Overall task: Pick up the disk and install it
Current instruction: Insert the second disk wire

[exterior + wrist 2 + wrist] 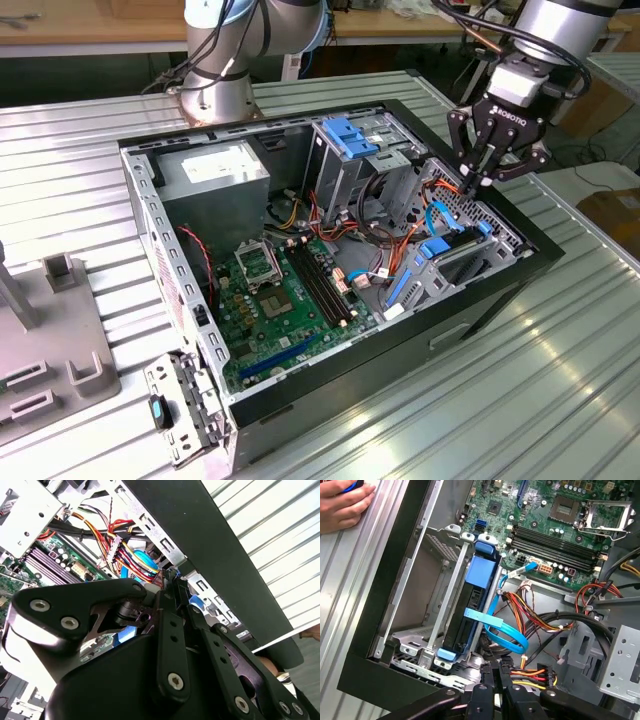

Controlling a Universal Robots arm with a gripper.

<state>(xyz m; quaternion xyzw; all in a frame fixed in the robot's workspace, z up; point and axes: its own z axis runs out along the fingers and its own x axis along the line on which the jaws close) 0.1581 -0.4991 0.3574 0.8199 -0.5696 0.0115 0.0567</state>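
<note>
The disk [470, 607], a dark body between bright blue rails, stands on edge in the grey drive cage [420, 645] at the case's side wall. In the exterior view the disk [455, 248] lies in that cage at the case's right end. My gripper [478, 183] hangs just above the cage's far end, fingers pointing down and shut on the black connector of the coloured wires. The fingertips [487, 672] hover by the disk's far blue end and the loose cables. In the second wrist view the gripper [175, 582] tapers toward coloured wires and a blue cable.
A blue flat cable [507, 637] and power wires [540, 620] lie beside the disk. A person's hand [342, 505] rests on the table outside the case. The motherboard [285, 290], a grey box with a white label [215, 165], a blue latch piece [350, 135] and a second arm base [215, 90] stand nearby.
</note>
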